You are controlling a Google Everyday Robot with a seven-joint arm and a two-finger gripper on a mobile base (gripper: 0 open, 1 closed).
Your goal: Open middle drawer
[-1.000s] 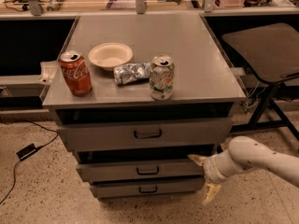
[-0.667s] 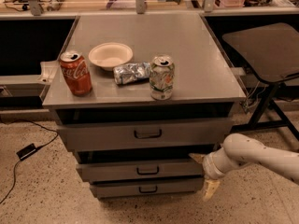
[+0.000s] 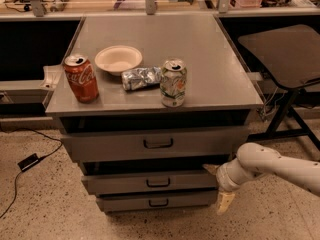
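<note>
Noted gripper [image 3: 217, 186] spread wide, empty, at right end of middle drawer [image 3: 120, 183] — second front under cabinet top [image 3: 200, 59], apparently closed. Saw handle [image 3: 158, 182] untouched — judged grasp and pull both undone.

The one camera sits above and in front of the grey cabinet [image 3: 200, 54], fairly near, looking down squarely onto its top and drawer fronts, with the gripper [image 3: 218, 186] low at the right, fingers spread, beside the middle drawer [image 3: 125, 183].
</note>
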